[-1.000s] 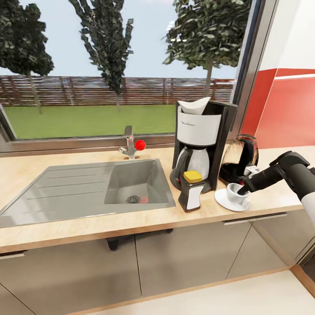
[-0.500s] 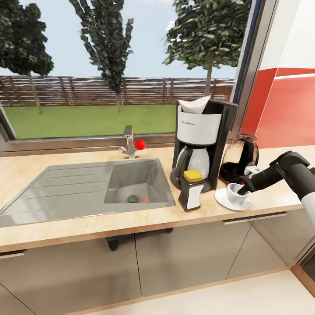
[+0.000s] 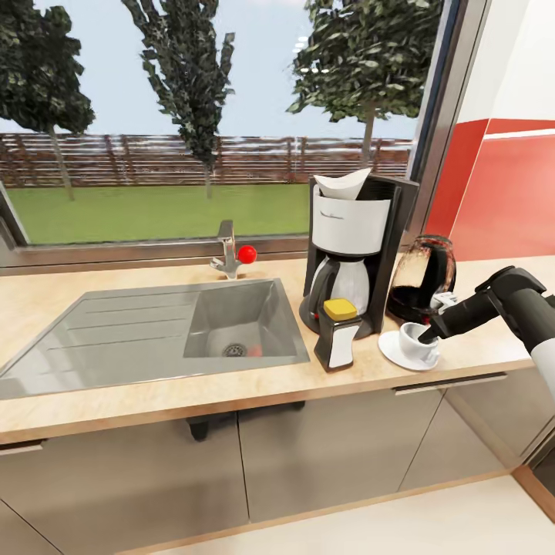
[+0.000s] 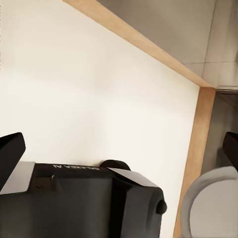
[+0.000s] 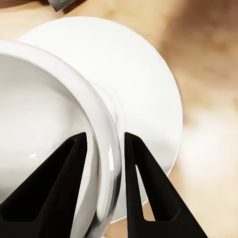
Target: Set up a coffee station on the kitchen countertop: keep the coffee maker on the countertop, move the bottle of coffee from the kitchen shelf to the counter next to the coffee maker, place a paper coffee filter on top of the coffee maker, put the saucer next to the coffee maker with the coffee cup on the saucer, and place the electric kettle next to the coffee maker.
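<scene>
The black and white coffee maker (image 3: 356, 231) stands on the countertop (image 3: 154, 393) with a white paper filter (image 3: 343, 185) in its top. The yellow-capped bottle of coffee (image 3: 338, 335) is right in front of it. To its right the white coffee cup (image 3: 412, 343) sits on the saucer (image 3: 389, 351), with the dark electric kettle (image 3: 422, 279) behind them. My right gripper (image 3: 426, 335) reaches in from the right. Its fingers straddle the cup (image 5: 44, 129) at the rim, one inside and one outside, above the saucer (image 5: 144, 79). My left gripper (image 4: 119, 148) hangs open over the floor.
A steel sink (image 3: 239, 324) with a drainboard and a faucet (image 3: 227, 258) takes up the counter's left and middle. A window runs behind, and a red wall panel (image 3: 509, 193) stands at the right. Cabinet fronts sit below the counter. The robot's black base (image 4: 89, 203) shows beneath my left gripper.
</scene>
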